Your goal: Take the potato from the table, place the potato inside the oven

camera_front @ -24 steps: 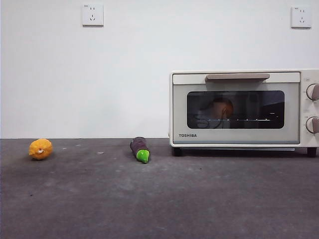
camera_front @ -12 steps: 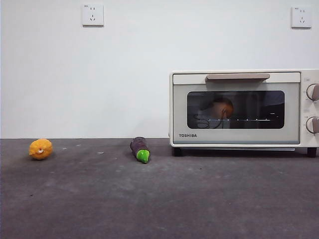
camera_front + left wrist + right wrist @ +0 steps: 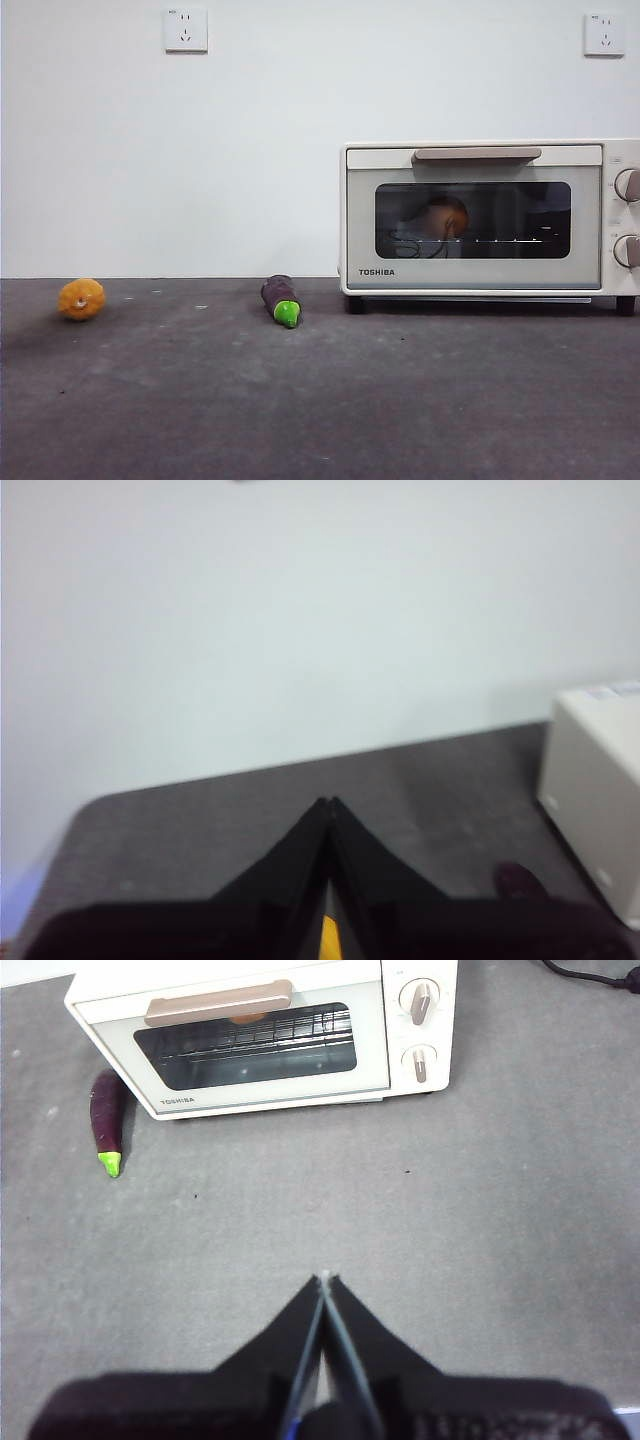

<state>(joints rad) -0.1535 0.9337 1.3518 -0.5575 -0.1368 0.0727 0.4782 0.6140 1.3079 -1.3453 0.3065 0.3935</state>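
- Potato [image 3: 443, 217] looks like it's already behind the oven [image 3: 480, 215] door glass: an orange-brown rounded lump on the rack, left of the window's middle. That's my read through dark glass, so don't treat it as certain.
- Left gripper [image 3: 329, 802]: jaws pinched together at the tips, nothing between them, hanging above the table [image 3: 250, 820] and pointed at the back wall. Right gripper [image 3: 324, 1278]: same deal, tips closed and empty, well back from the oven front.
- If you're on the wrap-up, just park both arms clear of the beige handle [image 3: 219, 1003] and don't bump the door, which looks closed.
- Don't grab the small orange fruit [image 3: 81, 298] at the far left or the eggplant [image 3: 281, 299] beside the oven; neither is your target.
- Hard to make out: the left wrist view is blurry, with a yellow sliver low between the jaws I can't identify. The right wrist view shows rack but no clear potato. Neither arm shows in the front view.
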